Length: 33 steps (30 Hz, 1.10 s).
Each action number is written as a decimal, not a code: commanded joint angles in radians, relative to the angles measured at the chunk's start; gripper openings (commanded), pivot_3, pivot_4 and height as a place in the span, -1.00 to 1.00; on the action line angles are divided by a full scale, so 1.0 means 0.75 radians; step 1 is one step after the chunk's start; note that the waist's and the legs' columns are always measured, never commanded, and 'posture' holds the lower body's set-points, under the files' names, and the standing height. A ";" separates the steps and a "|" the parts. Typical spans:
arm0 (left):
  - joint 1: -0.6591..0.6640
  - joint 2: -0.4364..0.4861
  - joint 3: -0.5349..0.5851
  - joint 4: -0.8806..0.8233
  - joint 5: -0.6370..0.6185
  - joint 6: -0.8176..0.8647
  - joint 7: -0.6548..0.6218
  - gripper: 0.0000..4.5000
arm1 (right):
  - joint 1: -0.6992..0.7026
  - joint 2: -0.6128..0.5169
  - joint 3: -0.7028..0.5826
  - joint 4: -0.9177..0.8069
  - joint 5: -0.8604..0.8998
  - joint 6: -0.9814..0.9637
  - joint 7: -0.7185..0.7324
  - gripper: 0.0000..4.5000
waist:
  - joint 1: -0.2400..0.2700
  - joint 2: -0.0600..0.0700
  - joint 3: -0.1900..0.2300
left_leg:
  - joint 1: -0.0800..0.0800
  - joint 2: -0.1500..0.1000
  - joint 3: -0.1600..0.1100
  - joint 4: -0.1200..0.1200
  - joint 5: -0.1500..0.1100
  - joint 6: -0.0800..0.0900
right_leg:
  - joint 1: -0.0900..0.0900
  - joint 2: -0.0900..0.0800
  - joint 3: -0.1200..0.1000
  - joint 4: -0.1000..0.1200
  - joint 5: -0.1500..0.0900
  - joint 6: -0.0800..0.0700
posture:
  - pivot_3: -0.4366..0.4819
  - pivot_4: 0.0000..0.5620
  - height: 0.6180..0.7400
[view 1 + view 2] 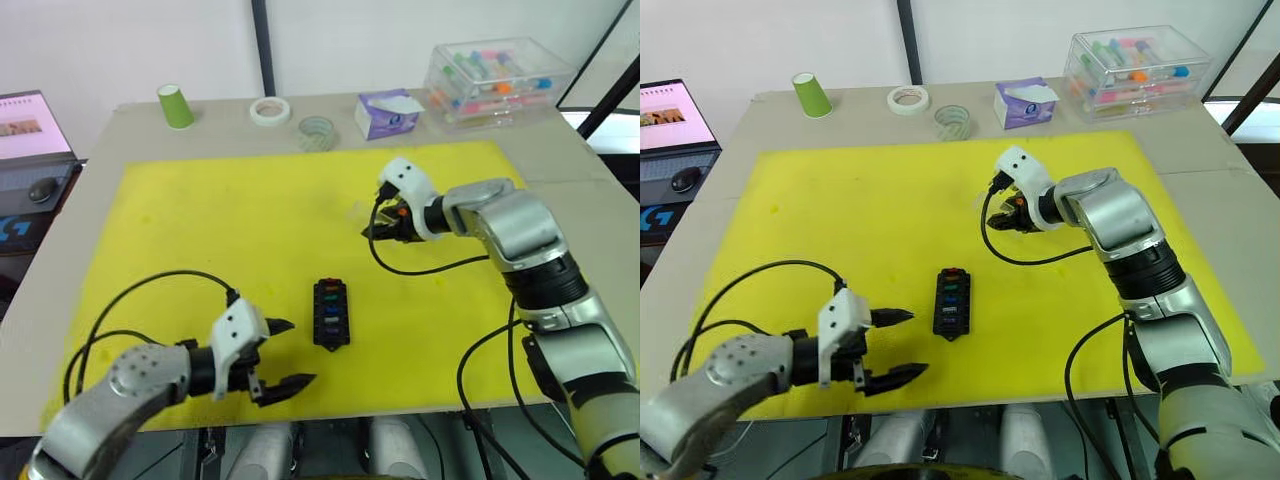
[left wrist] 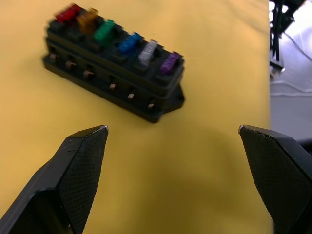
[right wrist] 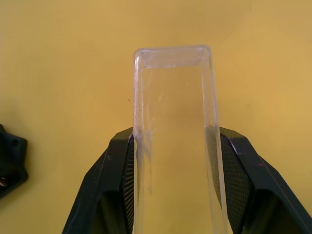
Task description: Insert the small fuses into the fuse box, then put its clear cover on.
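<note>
Gripping the clear cover (image 3: pixel 174 136) across its narrow width, the right gripper (image 1: pixel 385 226) holds it above the yellow mat (image 1: pixel 200 220), well apart from the populated fuse box (image 1: pixel 330 312) lying lengthwise nearer the wide-open left gripper (image 1: pixel 280 355)

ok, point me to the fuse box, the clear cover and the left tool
fuse box (image 2: pixel 117 73): left wrist view, on its black side wall under the fuses.
clear cover (image 3: pixel 173 136): right wrist view, on its flat transparent face.
left tool (image 1: pixel 892 345): right eye view, midway between its fingertips.
</note>
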 commanded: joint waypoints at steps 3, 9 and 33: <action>0.031 -0.148 -0.171 -0.055 0.152 0.027 0.277 1.00 | -0.078 0.006 -0.048 -0.086 0.049 0.055 -0.015 -0.16 | -0.001 0.000 0.000 | 0.000 0.000 0.000 0.000 0.000 0.000 | 0.000 0.000 0.000 0.000 0.000 0.000 | -0.05 -0.47 1.00; 0.041 -0.349 -0.329 -0.026 0.250 0.070 0.491 1.00 | -0.111 0.004 -0.044 -0.126 0.082 0.097 -0.028 -0.16 | 0.000 0.000 0.000 | 0.000 0.000 0.000 0.000 0.000 0.000 | 0.000 0.000 0.000 0.000 0.000 0.000 | -0.05 -0.47 1.00; 0.023 -0.683 -0.573 0.193 0.711 -0.005 0.930 0.61 | -0.154 -0.032 -0.026 -0.137 0.109 0.086 -0.053 -0.16 | 0.028 -0.001 -0.001 | 0.002 -0.002 0.001 0.001 0.000 0.000 | 0.002 -0.001 0.001 0.000 0.000 0.000 | -0.05 -0.47 1.00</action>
